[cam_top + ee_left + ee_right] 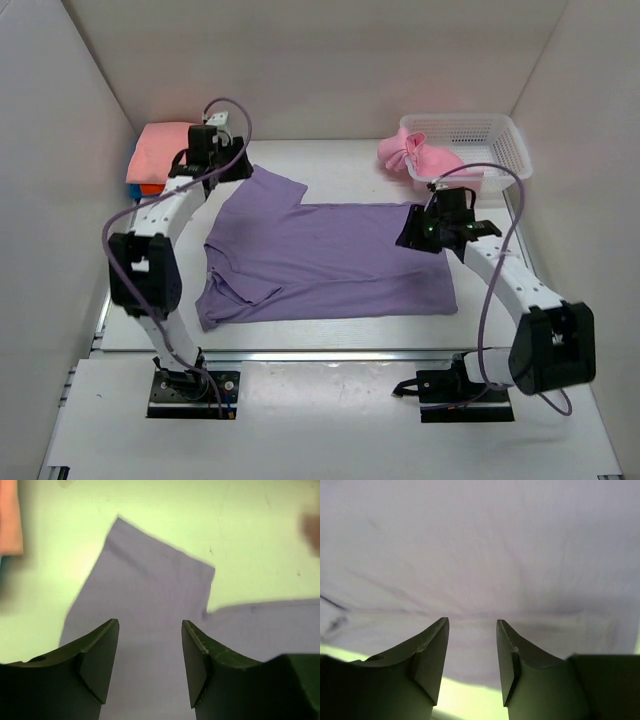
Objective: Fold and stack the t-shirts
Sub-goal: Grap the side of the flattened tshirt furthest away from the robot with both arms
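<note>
Top external view is showing the white tabletop [340,165] carrying everything, and the lavender t-shirt [330,265] is lying spread flat across its middle, collar toward the near left and hem toward the right. One short sleeve is pointing toward the back left. At the back right a white mesh basket [500,135] is sitting against the wall, with the light pink t-shirt [412,152] bunched up and spilling over its left rim. In the back left corner the salmon-pink t-shirt [162,148] is lying folded on top of a small pile, with a strip of the orange t-shirt [152,187] and a sliver of the blue t-shirt [131,172] peeking out beneath it.

The left tool [236,168] is hanging over the lavender sleeve at the back left. Its wrist view is showing the fingers [100,655] spread wide, with nothing between them and the sleeve lying below.

The right tool [414,230] is hanging over the far right corner of the hem. Its fingers [432,655] are standing apart too, gripping nothing, with purple cloth filling the view close beneath them. They are not touching the fabric.
</note>
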Robot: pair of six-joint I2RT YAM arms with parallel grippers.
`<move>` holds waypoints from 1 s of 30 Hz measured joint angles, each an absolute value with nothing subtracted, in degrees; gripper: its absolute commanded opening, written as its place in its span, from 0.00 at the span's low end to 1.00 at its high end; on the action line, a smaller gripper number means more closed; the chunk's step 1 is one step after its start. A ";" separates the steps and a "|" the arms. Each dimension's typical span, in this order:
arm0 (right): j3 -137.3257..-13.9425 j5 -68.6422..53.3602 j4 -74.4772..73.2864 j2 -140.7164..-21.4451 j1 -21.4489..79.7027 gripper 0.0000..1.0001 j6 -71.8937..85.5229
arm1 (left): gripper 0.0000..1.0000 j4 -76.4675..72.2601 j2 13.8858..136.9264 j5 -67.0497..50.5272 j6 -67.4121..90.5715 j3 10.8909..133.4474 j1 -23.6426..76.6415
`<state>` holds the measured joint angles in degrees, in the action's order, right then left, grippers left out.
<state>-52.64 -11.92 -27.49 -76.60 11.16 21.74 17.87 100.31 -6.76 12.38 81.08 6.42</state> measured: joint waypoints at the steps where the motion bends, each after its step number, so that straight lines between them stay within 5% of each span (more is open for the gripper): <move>1: -52.80 -11.35 -25.56 -74.50 10.85 0.40 21.21 | 0.65 17.21 103.42 -6.96 12.29 84.73 6.28; 11: -53.56 -7.73 -15.57 -73.19 4.25 0.44 18.55 | 0.69 23.49 133.49 -5.37 10.55 107.79 4.93; 26: -57.21 -5.43 -14.46 -91.66 1.78 0.59 20.08 | 0.73 29.65 134.19 -1.04 6.42 108.07 4.80; 27: -58.02 -5.21 -14.48 -92.92 1.56 0.60 20.47 | 0.69 30.81 134.32 -1.13 5.89 108.66 4.84; 30: -58.98 -4.67 -13.82 -95.04 0.99 0.60 21.71 | 0.28 34.17 135.70 -2.44 4.99 112.27 4.97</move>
